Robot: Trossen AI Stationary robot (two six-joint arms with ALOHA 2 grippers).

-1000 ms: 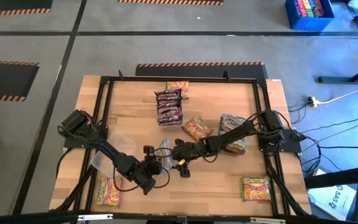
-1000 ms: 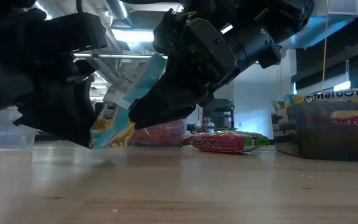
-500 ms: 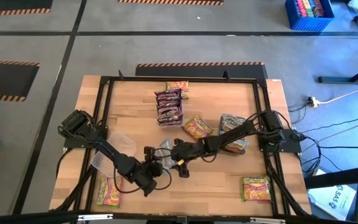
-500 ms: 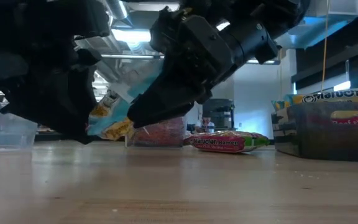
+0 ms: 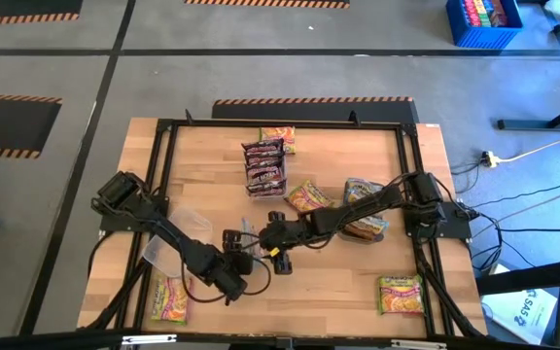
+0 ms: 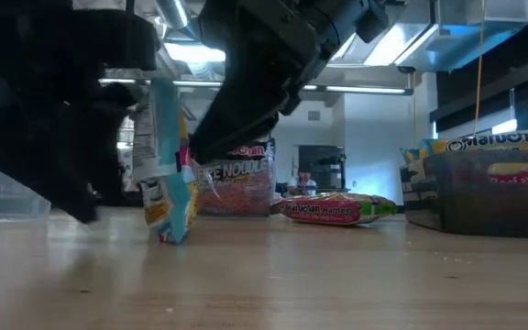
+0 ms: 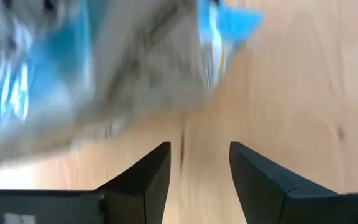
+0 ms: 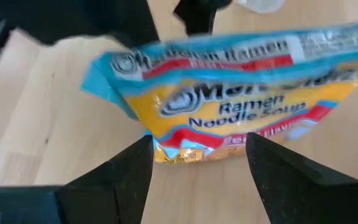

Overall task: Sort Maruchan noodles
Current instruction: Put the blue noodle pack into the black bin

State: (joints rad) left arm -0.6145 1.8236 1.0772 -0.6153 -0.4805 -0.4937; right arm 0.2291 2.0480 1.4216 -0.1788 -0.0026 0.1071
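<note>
The light blue noodle packet is being stood on edge between parted left gripper and wide right gripper; ungripped, it is being risked toppling

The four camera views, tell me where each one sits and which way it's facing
High view: above the table, looking straight down; both arms reach toward the centre, left gripper, right gripper.
Low view: at tabletop height, looking level across into the room; dark arm bodies hang from above.
Left wrist view: looks down past its own open fingers at wood.
Right wrist view: looks past its own fingers at the table.
Shared: the light blue ramen packet shows in the low and both wrist views.
</note>
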